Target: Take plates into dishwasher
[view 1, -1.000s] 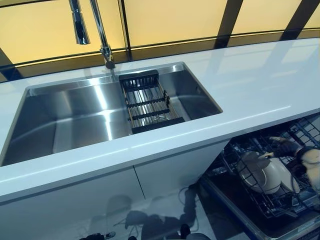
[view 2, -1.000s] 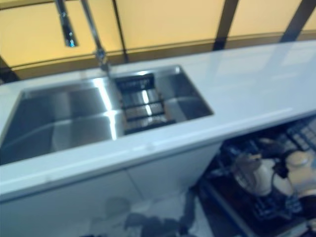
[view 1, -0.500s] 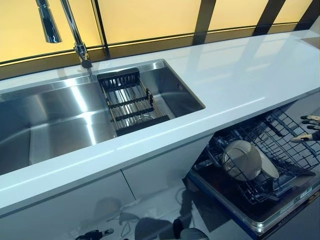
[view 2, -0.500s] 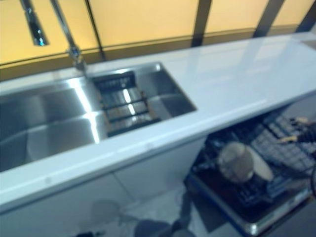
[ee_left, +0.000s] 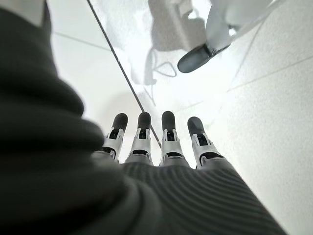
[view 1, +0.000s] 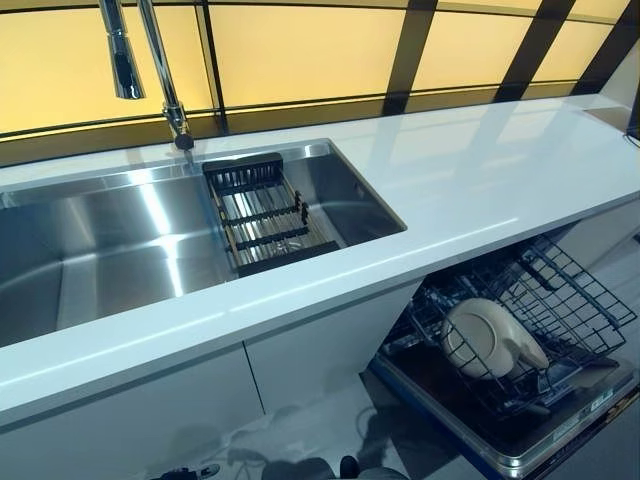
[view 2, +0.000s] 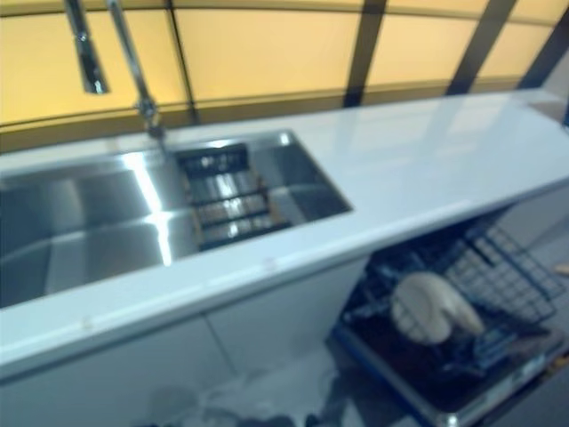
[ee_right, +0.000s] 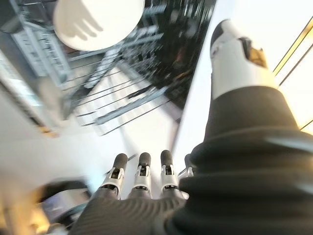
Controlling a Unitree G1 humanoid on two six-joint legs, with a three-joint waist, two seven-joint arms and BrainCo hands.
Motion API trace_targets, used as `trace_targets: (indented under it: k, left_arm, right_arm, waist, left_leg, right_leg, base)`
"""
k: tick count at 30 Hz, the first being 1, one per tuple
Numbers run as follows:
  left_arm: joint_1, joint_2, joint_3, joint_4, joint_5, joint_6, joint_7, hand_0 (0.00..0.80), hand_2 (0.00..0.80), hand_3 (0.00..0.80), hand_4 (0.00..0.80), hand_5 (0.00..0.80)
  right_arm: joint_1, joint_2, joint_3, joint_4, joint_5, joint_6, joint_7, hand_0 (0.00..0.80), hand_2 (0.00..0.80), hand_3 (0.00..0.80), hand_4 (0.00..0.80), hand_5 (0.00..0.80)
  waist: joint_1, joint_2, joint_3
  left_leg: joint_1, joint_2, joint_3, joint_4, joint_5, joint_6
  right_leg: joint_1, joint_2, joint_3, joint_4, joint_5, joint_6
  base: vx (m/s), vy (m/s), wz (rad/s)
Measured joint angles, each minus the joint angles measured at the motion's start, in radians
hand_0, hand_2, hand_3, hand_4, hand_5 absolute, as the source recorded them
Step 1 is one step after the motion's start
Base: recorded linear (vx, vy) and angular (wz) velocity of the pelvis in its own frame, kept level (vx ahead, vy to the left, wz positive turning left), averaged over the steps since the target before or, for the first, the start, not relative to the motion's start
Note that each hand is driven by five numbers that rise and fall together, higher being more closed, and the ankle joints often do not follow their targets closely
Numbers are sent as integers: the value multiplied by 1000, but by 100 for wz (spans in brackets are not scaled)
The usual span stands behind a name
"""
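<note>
Cream plates (view 1: 490, 338) stand on edge in the dishwasher's pulled-out wire rack (view 1: 565, 290), below the counter at lower right. The right wrist view shows one plate (ee_right: 98, 17) in the rack (ee_right: 127, 83), well away from my right hand (ee_right: 142, 178), whose fingers are straight and hold nothing. My left hand (ee_left: 168, 144) hangs over the pale floor with straight fingers, empty. Only a bit of each hand appears at the edges of the eye views.
A steel sink (view 1: 100, 250) with a black dish drainer (view 1: 265, 215) and a tall faucet (view 1: 160, 70) is set in the white counter (view 1: 480, 170). The dishwasher's open door (view 1: 520, 455) juts out under the rack. White cabinet fronts (view 1: 300, 350) run below the counter.
My right hand has drawn back from the rack, almost out of the eye views. The plates stay in the rack. The camera has shifted.
</note>
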Motion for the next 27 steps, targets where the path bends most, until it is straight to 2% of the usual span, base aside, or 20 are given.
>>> trace_targets:
  k: [4, 8, 10, 12, 13, 14, 15, 16, 17, 18, 19, 20, 21, 22, 23, 24, 25, 27]
  left_arm:
    - [-3, 20, 0, 6, -11, -1, 4, 0, 0, 0, 0, 0]
    - [-23, 43, -4, 8, 0, -1, 2, 0, 0, 0, 0, 0]
    - [-35, 70, -6, -8, 2, 9, 1, 0, 0, 0, 0, 0]
    - [-43, 100, -6, -23, 2, 25, 2, 0, 0, 0, 0, 0]
    - [-44, 115, -5, -25, 1, 30, 2, 0, 0, 0, 0, 0]
    - [-46, 128, -5, -28, 0, 39, 2, 0, 0, 0, 0, 0]
    - [-55, 139, 5, -30, 0, 45, 3, 0, 0, 0, 0, 0]
    - [-64, 148, 15, -18, -6, 47, 2, 0, 0, 0, 0, 0]
    - [-67, 159, 21, -14, -13, 47, 1, 0, 0, 0, 0, 0]
    - [-76, 172, 21, -9, -14, 47, -1, 0, 0, 0, 0, 0]
    - [-85, 192, 21, 6, -15, 50, -5, 0, 0, 0, 0, 0]
    - [-100, 215, 22, 21, -16, 56, -7, 0, 0, 0, 0, 0]
    - [-119, 236, 29, 26, -19, 66, -5, 0, 0, 0, 0, 0]
    - [-125, 239, 34, 27, -28, 70, -2, 0, 0, 0, 0, 0]
    - [-132, 225, 35, 28, -41, 70, -1, 0, 0, 0, 0, 0]
    - [-142, 202, 33, 20, -51, 74, -7, 0, 0, 0, 0, 0]
    - [-135, 185, 32, 9, -51, 73, -13, 0, 0, 0, 0, 0]
    - [-114, 159, 31, 8, -51, 70, -13, 0, 0, 0, 0, 0]
  right_arm:
    - [5, 24, 1, 193, 59, 7, -14, 0, 0, 0, 0, 0]
    - [25, 60, -6, 308, 67, 13, -14, 0, 0, 0, 0, 0]
    - [34, 110, -23, 326, 68, 7, 3, 0, 0, 0, 0, 0]
    - [28, 150, -23, 326, 68, 6, 20, 0, 0, 0, 0, 0]
    - [21, 171, -22, 335, 67, -4, 24, 0, 0, 0, 0, 0]
    - [17, 198, -21, 357, 67, -21, 24, 0, 0, 0, 0, 0]
    - [17, 221, -19, 376, 67, -22, 28, 0, 0, 0, 0, 0]
    - [19, 239, -13, 402, 67, -23, 29, 0, 0, 0, 0, 0]
    - [26, 250, 4, 407, 67, -24, 29, 0, 0, 0, 0, 0]
    - [27, 252, 18, 408, 67, -27, 28, 0, 0, 0, 0, 0]
    - [17, 255, 28, 422, 68, -40, 24, 0, 0, 0, 0, 0]
    - [-1, 257, 45, 451, 71, -56, 20, 0, 0, 0, 0, 0]
    - [-32, 258, 68, 507, 77, -72, 12, 0, 0, 0, 0, 0]
    - [-73, 260, 73, 550, 78, -84, 2, 0, 0, 0, 0, 0]
    - [-91, 253, 72, 562, 78, -93, -6, 0, 0, 0, 0, 0]
    - [-91, 252, 72, 561, 81, -96, -17, 0, 0, 0, 0, 0]
    - [-84, 252, 73, 571, 82, -94, -22, 0, 0, 0, 0, 0]
    - [-84, 250, 71, 587, 87, -95, -32, 0, 0, 0, 0, 0]
  waist:
    - [1, -2, 0]
    - [0, -10, 9]
    - [1, -13, 29]
    - [3, -7, 55]
    - [12, 7, 70]
    - [29, 35, 77]
    - [46, 54, 90]
    - [59, 67, 93]
    - [88, 67, 92]
    - [108, 61, 89]
    - [112, 34, 79]
    - [134, 11, 85]
    - [171, -9, 90]
    - [198, -18, 88]
    - [194, -6, 94]
    - [191, 3, 97]
    - [201, 6, 96]
    - [206, 7, 97]
  left_leg:
    - [1, 0, -3, 6, -1, 2]
    - [12, -6, -5, 9, -3, 7]
    - [11, -17, -3, 2, -2, 11]
    - [-7, -18, 10, 1, 2, 21]
    - [-25, -5, 28, 1, 10, 36]
    - [-52, 30, 58, 4, 19, 44]
    - [-72, 62, 84, 8, 29, 43]
    - [-91, 86, 95, 28, 31, 41]
    - [-96, 104, 104, 56, 30, 38]
    - [-123, 110, 102, 98, 24, 23]
    - [-167, 123, 83, 161, 7, 6]
    - [-209, 145, 57, 224, -1, -3]
    - [-245, 177, 52, 299, -22, -9]
    - [-288, 201, 11, 347, -24, -12]
    - [-327, 219, -33, 369, -27, -15]
    - [-331, 222, -66, 351, -26, -15]
    - [-320, 213, -70, 330, -13, 3]
    - [-304, 199, -68, 305, 2, 20]
  right_leg:
    - [1, -4, -3, 8, -3, 2]
    - [0, -12, -4, 28, -9, 7]
    - [-21, -16, -3, 58, 0, 7]
    - [-63, -19, -7, 85, 20, 33]
    - [-83, -13, -18, 70, 66, 71]
    - [-110, -2, -32, 49, 118, 140]
    - [-159, -4, -86, 176, 76, 88]
    - [-187, -24, -101, 346, 20, 53]
    - [-193, -61, -101, 473, -38, 59]
    - [-183, -94, -95, 526, -71, 74]
    - [-141, -112, -96, 482, -89, 82]
    - [-82, -122, -155, 393, -119, 84]
    - [-36, -89, -213, 285, -139, 74]
    - [-8, -56, -218, 210, -164, 54]
    - [17, -32, -231, 176, -186, 31]
    - [10, -15, -240, 188, -198, 18]
    - [-2, -14, -239, 214, -207, 9]
    - [-3, -17, -243, 233, -218, 5]
  base:
    - [-4, 10, 2]
    - [-59, -22, 2]
    - [-262, -50, -15]
    - [-385, -112, -39]
    - [-339, -122, -51]
    - [-316, -165, -56]
    - [-314, -253, -43]
    - [-386, -416, -41]
    - [-321, -457, -31]
    - [-333, -518, -27]
    - [-271, -472, -3]
    - [-260, -461, -23]
    - [-169, -345, -39]
    - [-166, -243, -17]
    - [-195, -139, 40]
    - [-207, -59, 54]
    - [-157, -7, 34]
    - [-110, 32, 17]
